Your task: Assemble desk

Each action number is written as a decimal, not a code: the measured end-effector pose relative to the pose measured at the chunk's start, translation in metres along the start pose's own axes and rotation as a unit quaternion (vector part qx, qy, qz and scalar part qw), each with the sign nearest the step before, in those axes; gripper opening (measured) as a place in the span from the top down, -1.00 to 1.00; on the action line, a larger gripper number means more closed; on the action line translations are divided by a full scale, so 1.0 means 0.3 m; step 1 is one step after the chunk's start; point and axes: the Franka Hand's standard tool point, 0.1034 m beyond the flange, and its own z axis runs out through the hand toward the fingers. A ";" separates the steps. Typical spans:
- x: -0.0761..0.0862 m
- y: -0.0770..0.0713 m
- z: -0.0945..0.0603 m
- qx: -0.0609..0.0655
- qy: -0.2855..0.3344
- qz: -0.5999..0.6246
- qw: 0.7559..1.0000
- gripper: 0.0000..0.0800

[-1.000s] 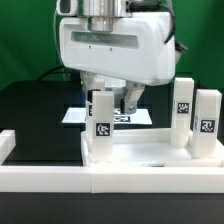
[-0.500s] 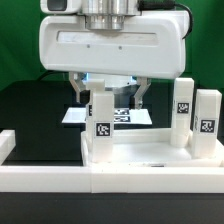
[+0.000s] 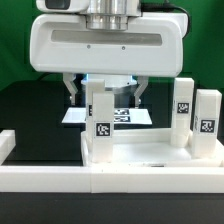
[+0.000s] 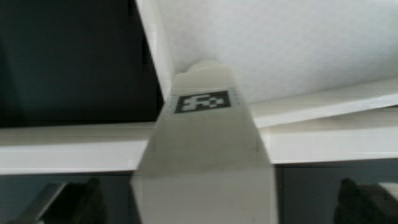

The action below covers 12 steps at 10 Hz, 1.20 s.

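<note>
Exterior view: gripper (image 3: 104, 97) hangs with fingers spread either side of an upright leg (image 3: 100, 122), not clamping it, on the tabletop (image 3: 140, 150).

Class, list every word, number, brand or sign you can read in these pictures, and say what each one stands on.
No words, numbers or brand names can be read.
Signs only: black-and-white square tags, patterns without letters, on the four upright legs: front left leg, back left leg, two right legs.
The back left leg's tag also shows in the wrist view.
Marker board behind: tags partly hidden, too small to read.
</note>
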 end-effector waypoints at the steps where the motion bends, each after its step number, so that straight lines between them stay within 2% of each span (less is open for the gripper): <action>1: 0.000 0.004 0.000 -0.002 0.000 -0.035 0.999 -0.62; 2: 0.000 0.008 0.000 -0.005 -0.001 -0.059 0.998 -0.62; 4: 0.000 0.009 0.001 -0.006 0.000 -0.056 0.998 0.04; 5: 0.000 0.010 0.001 -0.006 0.000 -0.056 0.998 0.04; 6: 0.000 0.010 0.002 -0.005 0.000 -0.053 0.999 0.27; 9: -0.001 0.011 0.002 -0.006 0.000 -0.020 1.000 0.27; 11: -0.004 0.010 0.003 -0.003 -0.003 0.106 0.994 0.27; 12: -0.007 0.009 0.003 -0.001 -0.004 0.181 0.984 0.27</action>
